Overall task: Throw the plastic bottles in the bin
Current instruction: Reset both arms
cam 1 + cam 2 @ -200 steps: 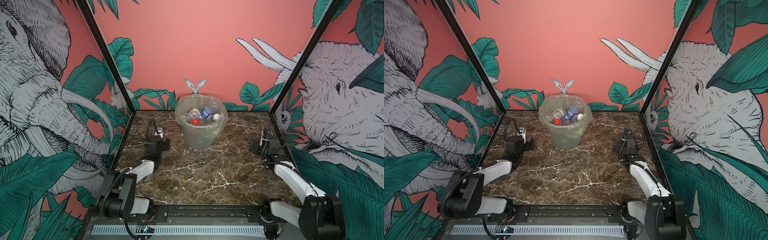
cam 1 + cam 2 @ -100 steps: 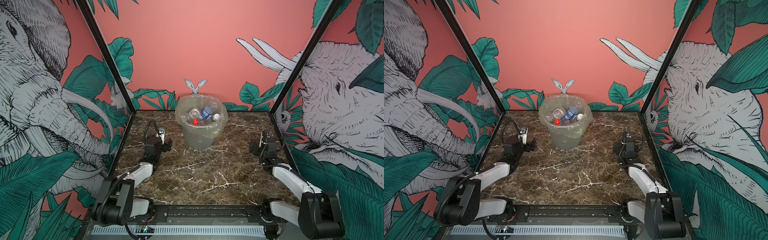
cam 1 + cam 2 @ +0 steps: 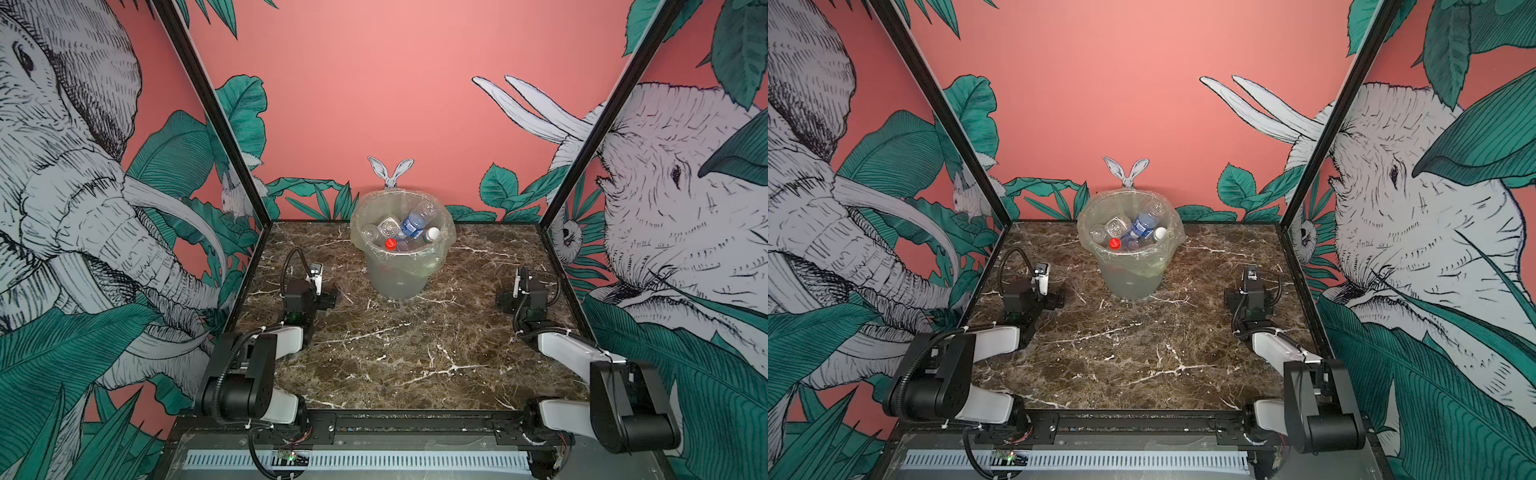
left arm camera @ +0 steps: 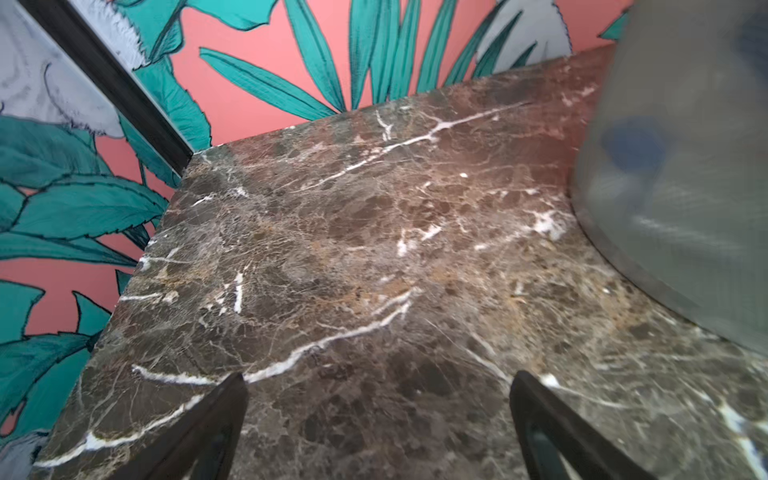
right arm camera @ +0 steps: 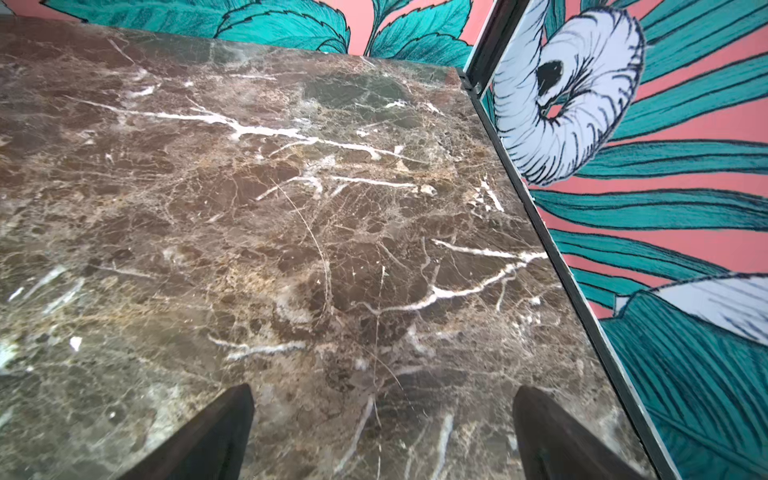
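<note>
The bin [image 3: 402, 266] stands at the back of the marble table [image 3: 395, 357], midway between the 2 arms, a spot that looks chosen so either arm can reach its mouth. The bottles [image 3: 405, 232] lie heaped inside the bin, caps and labels pointing every way, as dropped things settle; 1 with a blue label leans against the bin's far rim, and a red cap [image 3: 390, 244] shows near the front rim. No bottle is seen on the table around the bin, so the job looks finished.

The left gripper [image 4: 378, 419] is low just beside the bin, fingers [image 4: 216, 419] spread apart with only bare marble between them. The right gripper [image 5: 382, 428] is on the bin's other side, farther from it, likewise spread and empty. Both are still sinking, clear of the bin, with nothing left to fetch.
</note>
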You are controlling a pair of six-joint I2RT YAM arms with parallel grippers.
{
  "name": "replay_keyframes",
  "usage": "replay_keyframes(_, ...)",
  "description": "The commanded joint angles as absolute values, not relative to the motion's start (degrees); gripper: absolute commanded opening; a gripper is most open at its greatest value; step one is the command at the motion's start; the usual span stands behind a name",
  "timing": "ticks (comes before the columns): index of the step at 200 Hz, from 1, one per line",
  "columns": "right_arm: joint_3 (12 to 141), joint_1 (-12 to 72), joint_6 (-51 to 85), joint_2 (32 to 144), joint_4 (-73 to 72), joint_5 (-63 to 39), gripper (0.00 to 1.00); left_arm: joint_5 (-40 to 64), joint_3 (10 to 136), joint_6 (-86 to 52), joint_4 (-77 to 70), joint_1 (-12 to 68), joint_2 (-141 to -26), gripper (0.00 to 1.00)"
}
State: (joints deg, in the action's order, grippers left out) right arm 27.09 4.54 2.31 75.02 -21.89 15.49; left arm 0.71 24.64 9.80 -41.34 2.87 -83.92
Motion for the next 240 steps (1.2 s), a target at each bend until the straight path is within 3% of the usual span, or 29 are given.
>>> replay_keyframes(1,25.6,4.4,1.3,77.4,-31.1,14.6,1.0,6.9,24.7,7.8,-45.9,0.8,-86.2,1.0)
replay_keyframes(92,24.4,4.5,-0.1,79.7,-38.1,10.7,1.0,9.3,22.9,8.7,-51.1,0.5,-89.0,1.0)
replay_keyframes(118,22.1,4.5,-1.0,80.1,-44.2,10.3,1.0,11.8,22.3,9.6,-51.9,0.5,-88.9,1.0)
replay_keyframes(147,17.0,4.5,-3.1,86.8,-61.2,7.6,1.0,11.9,22.5,9.5,-51.8,0.5,-88.9,1.0)
replay_keyframes(203,19.4,4.4,-3.3,88.8,-57.7,6.2,1.0,13.0,22.5,9.8,-51.9,0.4,-89.0,0.99)
replay_keyframes(240,21.0,4.5,-1.2,88.6,-54.9,11.4,0.99,12.8,22.1,9.8,-52.3,0.3,-88.9,1.0)
